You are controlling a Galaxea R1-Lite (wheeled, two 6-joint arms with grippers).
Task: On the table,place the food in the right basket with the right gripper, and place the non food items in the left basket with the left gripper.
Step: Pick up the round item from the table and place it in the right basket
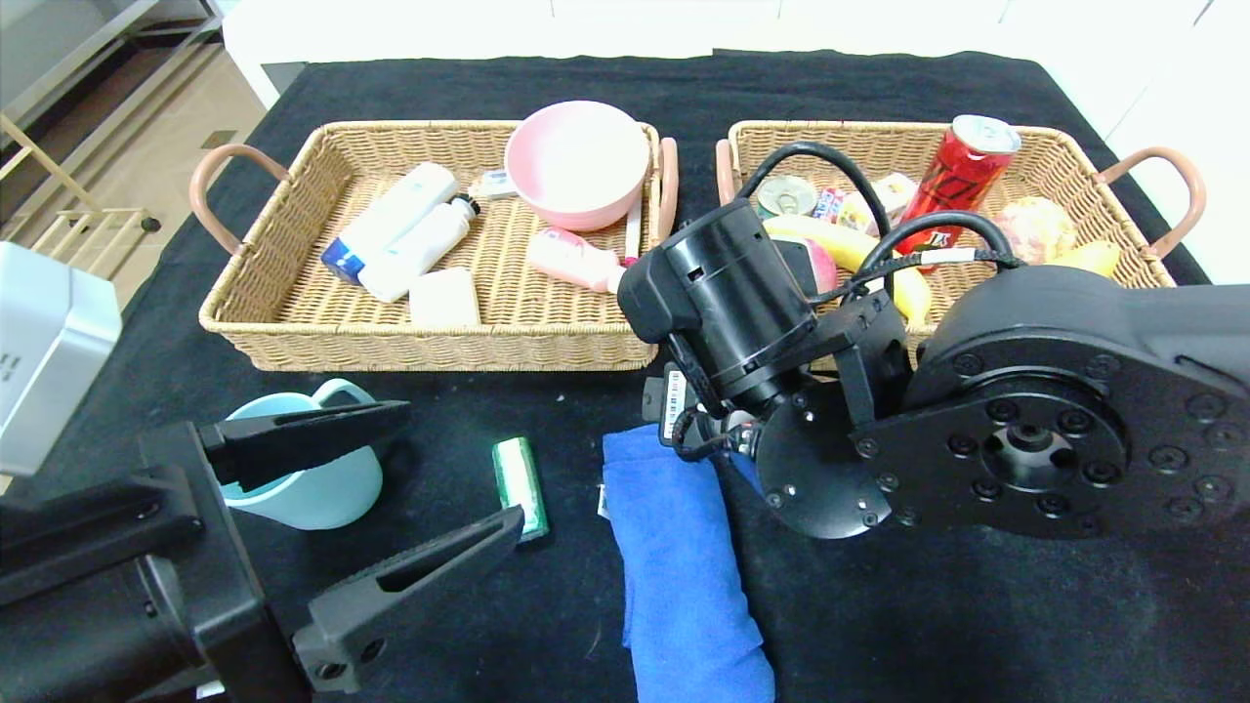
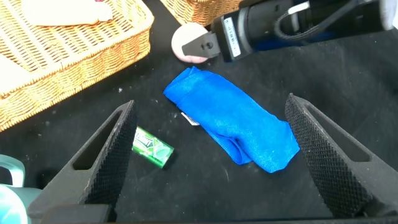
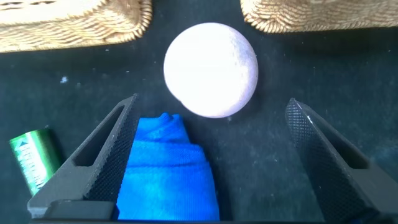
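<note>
A folded blue cloth lies on the black table, with a green gum pack to its left and a light-blue cup farther left. My left gripper is open and empty, raised at the front left; in its wrist view the cloth and the gum pack lie between its fingers. My right gripper is open over the cloth's far end, facing a round white-pink thing in front of the baskets. The right arm hides that thing in the head view.
The left basket holds a pink bowl, white bottles and a soap bar. The right basket holds a red can, a banana and other food. A grey part of my left arm shows at the left edge.
</note>
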